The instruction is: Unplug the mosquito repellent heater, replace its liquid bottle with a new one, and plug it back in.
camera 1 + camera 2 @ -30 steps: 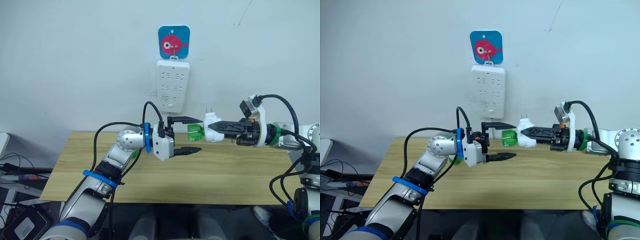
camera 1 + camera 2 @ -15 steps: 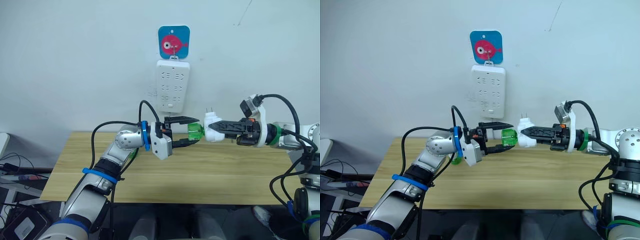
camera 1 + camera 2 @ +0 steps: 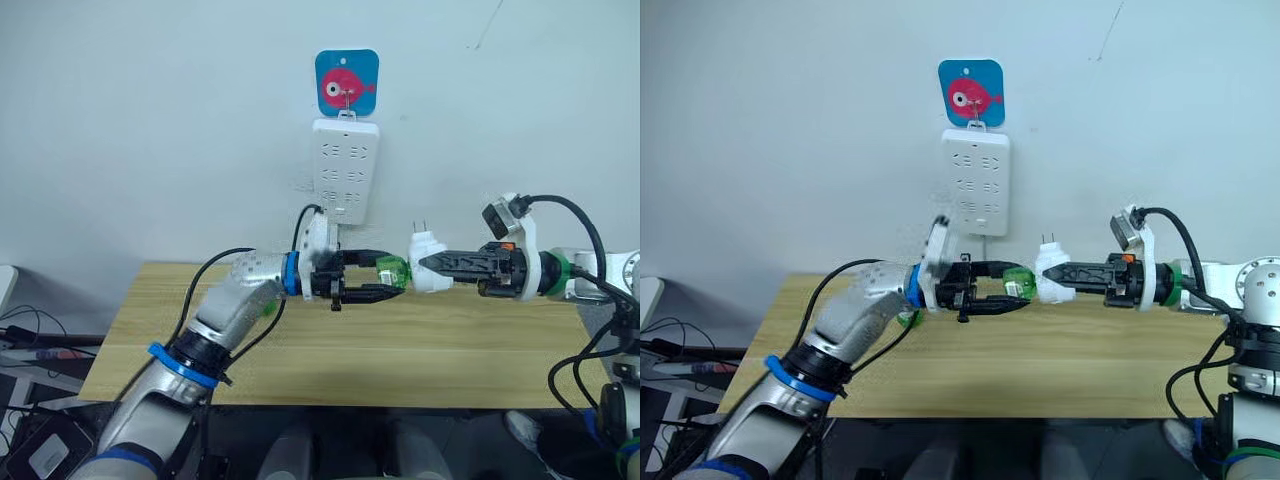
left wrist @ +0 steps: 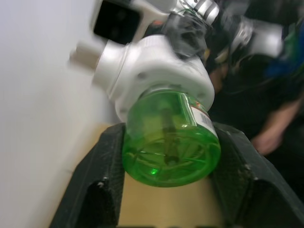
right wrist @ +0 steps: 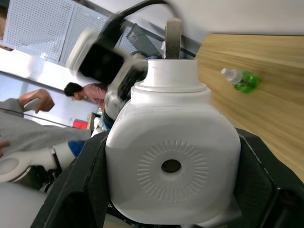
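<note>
- The small rounded white plastic heater (image 3: pixel 430 273) hangs above the light wooden table (image 3: pixel 420 350), lying sideways with its metal prongs up and its translucent green bottle (image 3: pixel 393 272) pointing toward the robot's left.
- The right gripper (image 3: pixel 428 268) clamps the heater's body.
- The left gripper (image 3: pixel 397 276), open a second ago, has rolled over and closed on the bottle.
- A second capped green bottle (image 5: pixel 241 80) lies on the table.

We see the neck of its liquid bottle (image 4: pixel 172 140) hidden inside the mosquito repellent heater (image 4: pixel 156 71). The heater's prongs (image 4: pixel 81 51) are blurred. The new one (image 5: pixel 242 80) is too small to read. People behind the surface (image 5: pixel 266 95) are blurred.
</note>
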{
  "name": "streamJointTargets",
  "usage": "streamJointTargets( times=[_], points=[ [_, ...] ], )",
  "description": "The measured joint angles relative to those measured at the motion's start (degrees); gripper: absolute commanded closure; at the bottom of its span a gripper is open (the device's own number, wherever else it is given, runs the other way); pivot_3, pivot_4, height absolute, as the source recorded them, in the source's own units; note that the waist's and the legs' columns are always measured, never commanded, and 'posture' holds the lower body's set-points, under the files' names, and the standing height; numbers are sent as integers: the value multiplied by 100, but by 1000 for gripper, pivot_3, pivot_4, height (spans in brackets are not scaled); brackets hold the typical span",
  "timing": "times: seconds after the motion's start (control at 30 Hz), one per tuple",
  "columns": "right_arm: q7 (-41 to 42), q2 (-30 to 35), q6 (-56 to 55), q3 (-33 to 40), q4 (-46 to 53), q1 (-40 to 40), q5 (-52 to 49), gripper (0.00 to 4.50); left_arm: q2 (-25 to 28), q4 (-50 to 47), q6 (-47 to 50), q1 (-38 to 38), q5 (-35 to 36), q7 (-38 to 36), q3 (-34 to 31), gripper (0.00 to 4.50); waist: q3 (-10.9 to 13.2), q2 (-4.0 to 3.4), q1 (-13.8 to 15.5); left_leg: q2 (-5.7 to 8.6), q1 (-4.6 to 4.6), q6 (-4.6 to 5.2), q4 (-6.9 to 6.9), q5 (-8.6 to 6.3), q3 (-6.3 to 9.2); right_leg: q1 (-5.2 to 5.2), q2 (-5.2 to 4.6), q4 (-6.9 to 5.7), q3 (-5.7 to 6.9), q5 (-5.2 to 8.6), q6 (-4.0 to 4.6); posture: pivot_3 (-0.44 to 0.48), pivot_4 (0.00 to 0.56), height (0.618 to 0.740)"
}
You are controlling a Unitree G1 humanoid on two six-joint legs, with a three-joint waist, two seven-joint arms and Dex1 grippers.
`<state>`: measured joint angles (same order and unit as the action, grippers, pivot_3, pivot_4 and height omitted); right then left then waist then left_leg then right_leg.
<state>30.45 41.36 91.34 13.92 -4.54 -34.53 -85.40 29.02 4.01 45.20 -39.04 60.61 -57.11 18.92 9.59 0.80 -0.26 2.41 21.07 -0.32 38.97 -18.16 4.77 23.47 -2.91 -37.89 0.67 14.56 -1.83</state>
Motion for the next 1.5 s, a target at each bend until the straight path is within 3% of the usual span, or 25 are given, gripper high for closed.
streamJointTargets(
  times=[0.1, 0.2, 0.23, 0.27, 0.43, 0.67, 0.8, 0.9, 1.0, 1.1, 1.27, 1.5],
  points=[
    [89, -21, -85, -22, 98, -11, 0, 1499, -187, 599, 1736, -279, 1004, 431, -472, 2243, 1, -1, -67, 2, -13, 0, -2, 0, -6, -4, 36, -8, -1, 3, -6, 30, 170, 740],
    [64, -31, -100, -82, 96, -8, 21, 1499, -412, 996, 2430, -280, 1217, 649, -773, 2243, 6, 5, -100, -1, -8, -3, -4, 1, -4, 1, 31, -8, -11, 2, -4, 23, 167, 740],
    [59, -37, -99, -92, 95, -8, 18, 1499, -436, 1002, 2511, -268, 1201, 663, -831, 2243, 6, 5, -110, -1, -8, -5, -5, 2, -3, 2, 23, -8, -16, 2, -3, 22, 167, 740],
    [47, -38, -100, -103, 91, -8, -2, 1499, -468, 1000, 2604, -255, 1188, 691, -909, 1522, 6, 5, -119, -1, -8, -6, -6, 3, -3, 2, 8, -8, -16, 2, -2, 21, 167, 740],
    [-59, -30, -23, -202, 74, 38, -44, 1499, -569, 1006, 2789, -167, 1075, 904, -1481, 38, 6, 5, -123, 0, -8, -27, -7, 15, -11, 3, -2, -5, -17, 3, -1, 20, 162, 740],
    [-65, 21, -74, -159, -135, 221, -86, 1499, -264, 1029, 2140, 392, 116, 598, -1671, 38, 6, 4, -122, 3, -8, -30, -7, 16, -21, 7, -7, -4, -23, 2, 0, 22, 153, 740],
    [-145, 165, -172, 98, -611, 174, -37, 1499, 233, -76, 58, 805, -1350, -145, -1475, 38, 5, 4, -52, 4, -4, -35, -11, 17, -26, 7, -16, 11, -25, 0, 4, 37, 148, 740],
    [-214, 162, -218, 150, -756, 82, 53, 1499, 344, -505, -2225, 987, -2794, -655, -976, 38, 1, -3, 39, 6, -3, -36, -13, 18, -36, 3, -19, 26, -29, -3, 10, 45, 143, 740],
    [-244, 124, -217, 176, -822, 4, 108, 1499, -39, 252, -6162, 1095, -4799, -320, -769, 38, 0, -5, 159, 1, 4, -35, -13, 18, -42, 4, -20, 55, -24, -18, 30, 54, 138, 740],
    [-275, 45, -208, 176, -825, -77, 108, 1499, -284, 863, -8228, 993, -5670, 78, -762, 38, -1, -6, 188, 0, 22, -34, -11, 17, -39, 5, -20, 74, -22, -34, 14, 52, 138, 740],
    [-346, -94, -153, 174, -826, -234, 97, 1499, -582, 1734, -10109, 583, -6560, 816, -751, 38, -3, -5, 194, 3, 87, -25, 4, 20, -40, 62, -21, 78, -16, -86, -20, 46, 142, 740],
    [-471, -268, -49, 161, -808, -234, 80, 1499, -699, 2339, -11034, 204, -7026, 1408, -557, 38, -3, -5, 177, 2, 87, -20, 3, 21, -43, 64, -21, 75, -12, -87, -20, 37, 150, 740]
  ],
)
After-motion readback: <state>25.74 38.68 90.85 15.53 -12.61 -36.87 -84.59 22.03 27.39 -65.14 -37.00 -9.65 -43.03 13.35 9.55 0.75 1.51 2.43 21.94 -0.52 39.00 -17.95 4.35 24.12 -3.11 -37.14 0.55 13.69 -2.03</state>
